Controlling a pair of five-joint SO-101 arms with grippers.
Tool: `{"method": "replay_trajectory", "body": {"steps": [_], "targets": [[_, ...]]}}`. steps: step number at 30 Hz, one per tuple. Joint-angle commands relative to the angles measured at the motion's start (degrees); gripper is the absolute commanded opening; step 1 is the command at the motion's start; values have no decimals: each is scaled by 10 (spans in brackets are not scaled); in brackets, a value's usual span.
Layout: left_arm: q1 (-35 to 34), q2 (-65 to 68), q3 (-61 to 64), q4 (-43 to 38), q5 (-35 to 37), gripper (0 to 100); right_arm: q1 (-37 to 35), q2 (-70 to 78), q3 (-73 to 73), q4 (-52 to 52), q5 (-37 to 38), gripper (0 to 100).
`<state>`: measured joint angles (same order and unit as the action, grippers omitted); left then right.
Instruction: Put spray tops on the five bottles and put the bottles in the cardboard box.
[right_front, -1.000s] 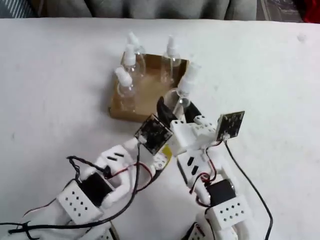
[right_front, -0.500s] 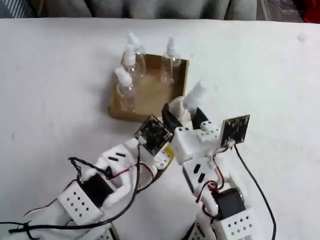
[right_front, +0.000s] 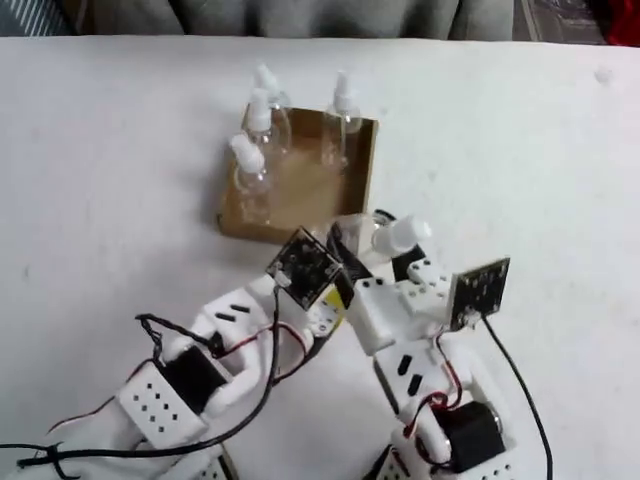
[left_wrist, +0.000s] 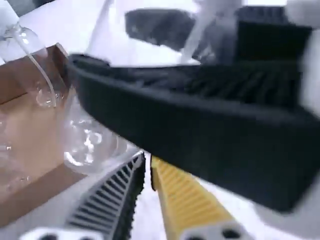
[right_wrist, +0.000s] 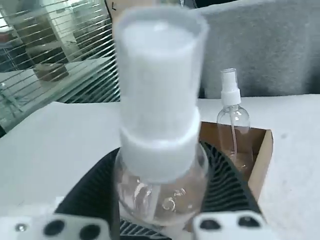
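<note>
Clamping the fifth bottle (right_wrist: 161, 192) by its clear round body in the right gripper (right_front: 370, 246), one black finger (right_wrist: 227, 182) on each side. Holds it tilted, with the white spray top (right_front: 403, 235) pointing toward the right of the high view, just outside the near right corner of the cardboard box (right_front: 300, 200). Shows, in the right wrist view, the top seated on the neck.

Places the left gripper (left_wrist: 148, 164) right beside the right one, close to the box's near edge, with its tips just under the black finger and near the bottle's base. Seems to have the ribbed black and yellow fingers (left_wrist: 185, 200) pressed together on nothing, though the left wrist view is smeared there.

Finds four other bottles (right_front: 341, 125) upright at the box with spray tops on: three along its left side, one at the far right corner. Sets all of this on a white table (right_front: 520, 130).
</note>
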<state>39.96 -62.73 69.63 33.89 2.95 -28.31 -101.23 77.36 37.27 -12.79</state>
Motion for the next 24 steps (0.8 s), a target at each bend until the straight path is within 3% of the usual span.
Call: {"method": "replay_trajectory", "body": {"steps": [1,13,24], "targets": [[-26,3,-5,-49,-7,23,-26,5,-33,9,8,18],[-45,1,-4,-46,-16,23,17,111,-33,-64,10,18],[-133,-29,-44,93,-93,23,26,269,-34,-191,10,17]]}}
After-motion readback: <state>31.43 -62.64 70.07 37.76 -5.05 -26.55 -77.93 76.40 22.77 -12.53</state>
